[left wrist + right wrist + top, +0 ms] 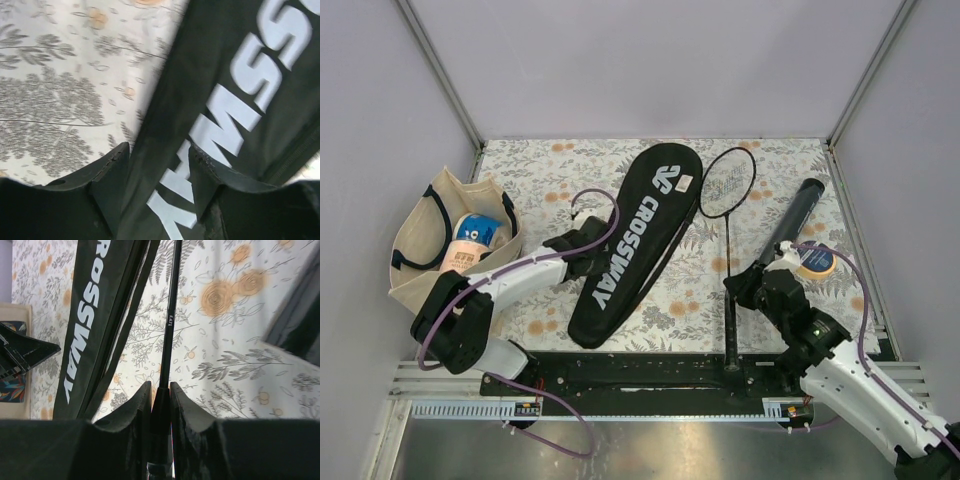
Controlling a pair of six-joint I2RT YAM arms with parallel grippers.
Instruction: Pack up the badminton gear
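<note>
The large black cover (635,235) lettered "CROSSWAY" lies slantwise in the middle of the floral table. One thin black racquet (728,182) lies to its right, head far and handle near. My right gripper (161,387) is shut on the racquet's shaft cone (171,315), just above the handle. My left gripper (159,150) is open, its fingers astride the cover's left edge (225,100). The long black tube (795,215) lies at the right. No second racquet and no shuttlecocks are in view.
A beige tote bag (415,265) with dark handles stands at the left, with a colourful item inside. A tape roll with a blue centre (815,262) lies by the right arm. A black rail (640,372) runs along the near edge. Grey walls enclose the table.
</note>
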